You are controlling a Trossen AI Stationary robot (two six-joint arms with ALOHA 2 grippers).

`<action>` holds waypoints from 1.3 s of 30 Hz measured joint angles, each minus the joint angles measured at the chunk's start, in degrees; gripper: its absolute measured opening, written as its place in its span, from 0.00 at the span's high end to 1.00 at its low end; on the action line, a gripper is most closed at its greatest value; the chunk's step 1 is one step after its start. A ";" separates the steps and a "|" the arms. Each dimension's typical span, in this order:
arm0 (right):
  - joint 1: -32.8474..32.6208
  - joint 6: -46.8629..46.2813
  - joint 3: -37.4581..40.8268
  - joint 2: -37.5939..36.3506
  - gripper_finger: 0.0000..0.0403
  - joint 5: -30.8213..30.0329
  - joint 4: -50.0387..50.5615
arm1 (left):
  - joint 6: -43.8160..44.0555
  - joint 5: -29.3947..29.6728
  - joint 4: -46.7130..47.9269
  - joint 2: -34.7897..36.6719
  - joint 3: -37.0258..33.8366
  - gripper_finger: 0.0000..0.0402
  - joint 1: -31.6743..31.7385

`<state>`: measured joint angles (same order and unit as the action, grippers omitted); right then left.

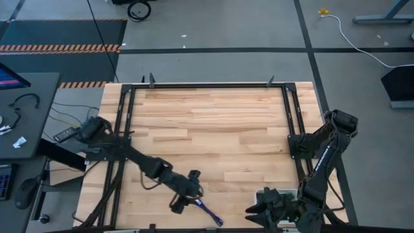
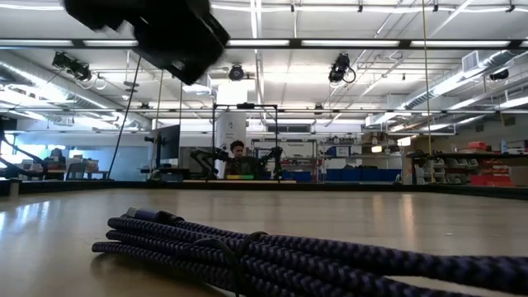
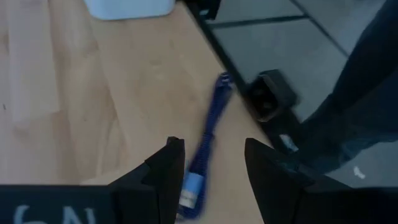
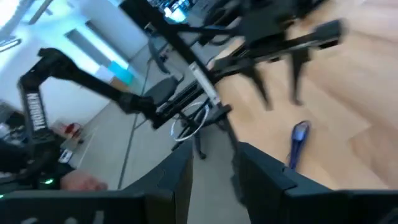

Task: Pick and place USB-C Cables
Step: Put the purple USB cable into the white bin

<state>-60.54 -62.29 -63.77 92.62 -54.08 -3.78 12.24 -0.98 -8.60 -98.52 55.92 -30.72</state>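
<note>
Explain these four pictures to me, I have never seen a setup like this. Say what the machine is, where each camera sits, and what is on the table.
Two dark robot arms work at a wooden table. One picture looks straight down from above. One sits at table height, looking across into the room. The other two are cameras on each arm's wrist.

A single blue cable bundle lies near the table's front edge; it fills the table-height picture. The left claw hangs open just above it, fingers either side, holding nothing. The right claw waits open at the table's front edge, also empty.
</note>
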 joint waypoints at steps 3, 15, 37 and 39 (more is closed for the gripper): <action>-0.16 0.77 -0.94 -0.02 0.69 3.58 0.71 | -1.23 -2.02 3.53 -3.61 3.89 0.55 1.64; 16.94 18.95 1.83 0.55 0.76 31.75 5.00 | 8.34 0.57 53.81 -3.04 25.84 0.59 3.00; 22.55 19.36 -34.68 37.94 0.50 32.74 28.26 | 46.62 36.51 78.16 -1.84 32.78 0.71 -23.34; 22.50 17.22 -36.56 39.89 0.49 32.94 30.85 | 53.54 42.50 78.13 -1.84 32.78 0.71 -25.22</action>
<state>-38.05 -45.08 -100.32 132.51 -21.14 27.07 65.78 41.52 69.53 -100.36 88.71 -55.94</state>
